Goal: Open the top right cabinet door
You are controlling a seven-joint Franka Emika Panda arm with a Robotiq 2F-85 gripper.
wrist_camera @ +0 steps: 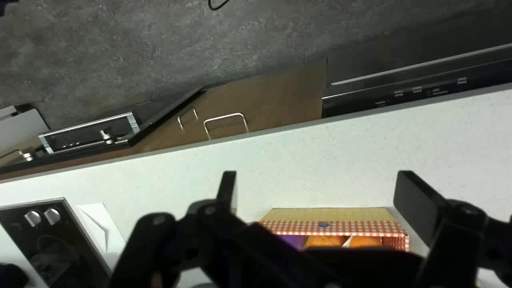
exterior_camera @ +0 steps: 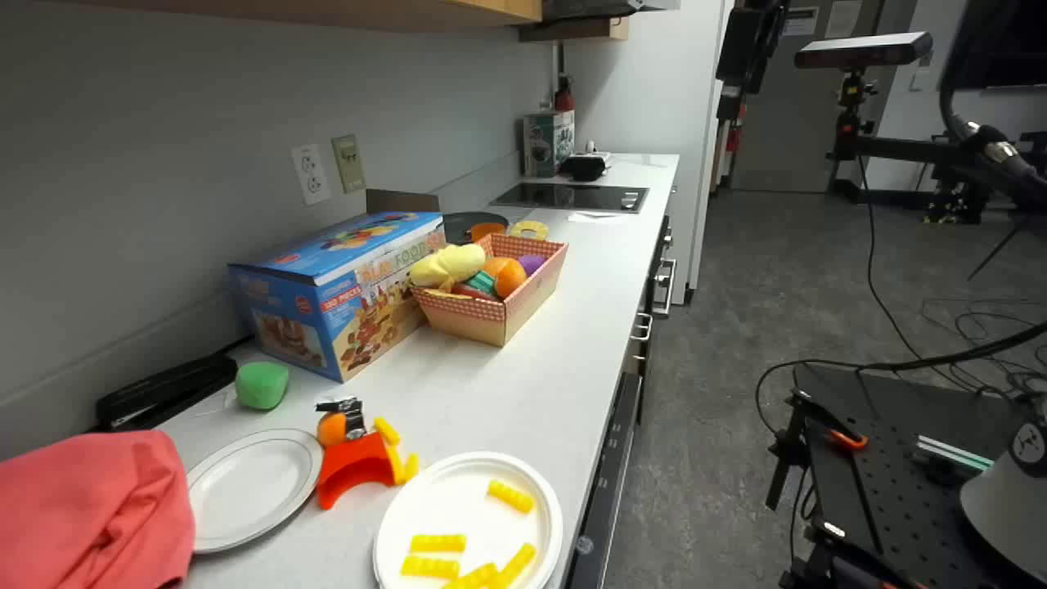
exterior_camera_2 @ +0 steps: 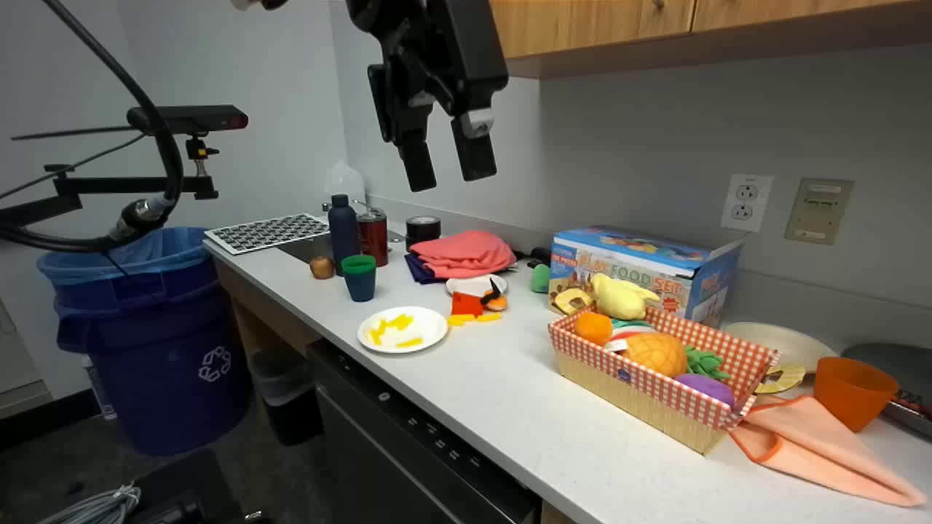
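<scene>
In an exterior view, I see mainly the counter under the cabinet. In an exterior view, its doors (exterior_camera_2: 655, 22) sit overhead; my gripper (exterior_camera_2: 446, 161) points down, empty, 2 fingers apart. Misjudged depth could ram the doors. The wrist view misses them, so I'd grasp blind.

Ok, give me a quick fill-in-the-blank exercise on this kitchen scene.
1. The jaws, gripping nothing, are not shut but ____.
2. In an exterior view, the box reads "PLAY FOOD ____".
3. The crinkled strips on the plate are coloured ____.
4. The large blue bin bears the ____ symbol of chasing arrows.
Missing words: open; SET; yellow; recycling.
</scene>
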